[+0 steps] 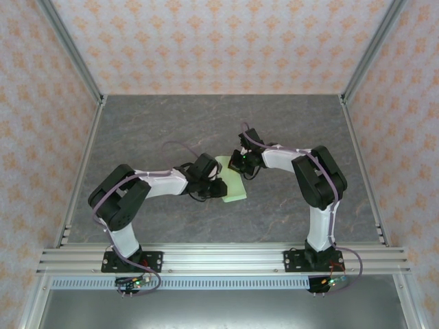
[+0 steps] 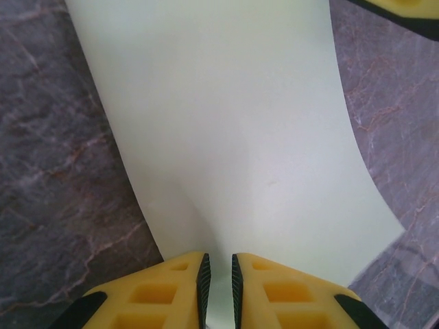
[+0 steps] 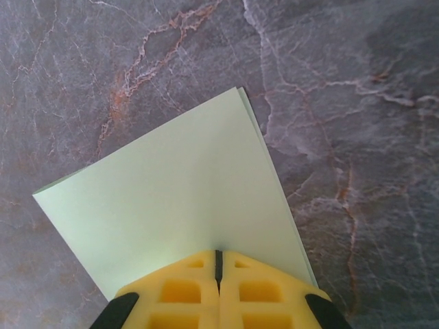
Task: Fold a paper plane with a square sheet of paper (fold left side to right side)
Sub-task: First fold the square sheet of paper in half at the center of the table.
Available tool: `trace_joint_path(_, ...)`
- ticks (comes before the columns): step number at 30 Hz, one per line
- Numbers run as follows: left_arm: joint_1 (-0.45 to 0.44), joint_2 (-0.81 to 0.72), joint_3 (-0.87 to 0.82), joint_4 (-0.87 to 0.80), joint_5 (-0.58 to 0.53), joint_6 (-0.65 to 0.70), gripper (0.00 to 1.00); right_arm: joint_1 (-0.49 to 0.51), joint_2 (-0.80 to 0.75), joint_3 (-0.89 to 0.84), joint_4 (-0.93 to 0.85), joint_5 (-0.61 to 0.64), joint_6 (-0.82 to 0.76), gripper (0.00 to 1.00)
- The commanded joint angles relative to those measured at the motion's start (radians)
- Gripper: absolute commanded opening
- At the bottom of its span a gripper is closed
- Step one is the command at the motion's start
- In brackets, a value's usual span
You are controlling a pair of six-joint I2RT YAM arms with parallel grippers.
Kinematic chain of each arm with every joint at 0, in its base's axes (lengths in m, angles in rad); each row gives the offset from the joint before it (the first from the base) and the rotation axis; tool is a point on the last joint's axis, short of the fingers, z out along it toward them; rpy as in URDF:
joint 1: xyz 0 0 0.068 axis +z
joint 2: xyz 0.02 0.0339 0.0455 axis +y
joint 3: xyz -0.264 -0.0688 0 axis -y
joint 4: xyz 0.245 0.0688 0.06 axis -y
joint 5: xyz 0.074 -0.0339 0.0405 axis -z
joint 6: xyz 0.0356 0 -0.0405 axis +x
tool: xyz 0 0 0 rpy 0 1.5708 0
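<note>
— So, where is the square sheet of paper (image 1: 233,184) at this moment?

— On the grey marbled table (image 1: 288,130), roughly in the middle, between the two arms. From above it is a pale green patch with a gripper at either side.

— What is the left gripper (image 2: 219,266) doing?

— Its yellow jaws stand nearly together with a thin strip of the paper running between them, but it is not pinching the sheet. Beyond the jaws the paper bows in a soft curve rather than lying flat.

— And the right gripper (image 3: 219,255)?

— Closed tight, finger against finger, with only a dark seam between them. The tips sit on the face of the paper, which passes beneath them. Whether they nip it or merely rest on it, I cannot tell.

— Is the sheet a single layer there?

— It looks doubled. Along its right edge in the right wrist view, a second layer peeks out just under the top one, and the corners nearly match.
</note>
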Motion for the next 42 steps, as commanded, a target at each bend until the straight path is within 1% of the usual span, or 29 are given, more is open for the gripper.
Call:
trace_joint_path(1, -0.032, -0.023, -0.070, -0.026, 0.051, -0.064, 0.19, 0.004, 0.070, -0.029, -0.124, 0.075, -0.006, 0.00)
trace_joint_path(3, -0.032, -0.049, -0.086, -0.007, 0.052, -0.077, 0.20, 0.004, 0.070, -0.029, -0.125, 0.075, -0.006, 0.00)
trace_joint_path(6, -0.025, -0.091, -0.065, -0.028, 0.036, -0.072, 0.20, 0.004, 0.071, -0.030, -0.126, 0.075, -0.006, 0.00)
trace_joint_path(10, 0.008, -0.111, -0.027, 0.002, 0.063, -0.095, 0.20, 0.004, 0.068, -0.030, -0.127, 0.075, -0.007, 0.00)
trace_joint_path(13, 0.027, -0.082, 0.020, -0.005, 0.064, -0.077, 0.20, 0.004, 0.064, -0.030, -0.129, 0.075, -0.009, 0.01)
trace_joint_path(16, 0.029, -0.028, 0.079, -0.028, 0.062, -0.045, 0.20, 0.005, 0.063, -0.031, -0.131, 0.074, -0.009, 0.00)
trace_joint_path(21, 0.029, 0.051, 0.123, -0.052, 0.049, -0.015, 0.19, 0.006, 0.060, -0.031, -0.133, 0.072, -0.009, 0.01)
trace_joint_path(28, 0.017, 0.074, 0.077, -0.040, 0.047, -0.013, 0.19, 0.010, 0.061, -0.031, -0.132, 0.071, -0.007, 0.00)
trace_joint_path(32, -0.002, 0.065, 0.045, -0.028, 0.067, -0.014, 0.19, 0.011, 0.063, -0.028, -0.134, 0.072, -0.008, 0.01)
trace_joint_path(39, -0.025, 0.013, -0.048, 0.006, 0.088, -0.019, 0.19, 0.012, 0.063, -0.029, -0.138, 0.074, -0.006, 0.00)
trace_joint_path(42, -0.041, -0.007, -0.061, 0.005, 0.112, 0.007, 0.19, 0.012, 0.064, -0.030, -0.138, 0.073, -0.006, 0.00)
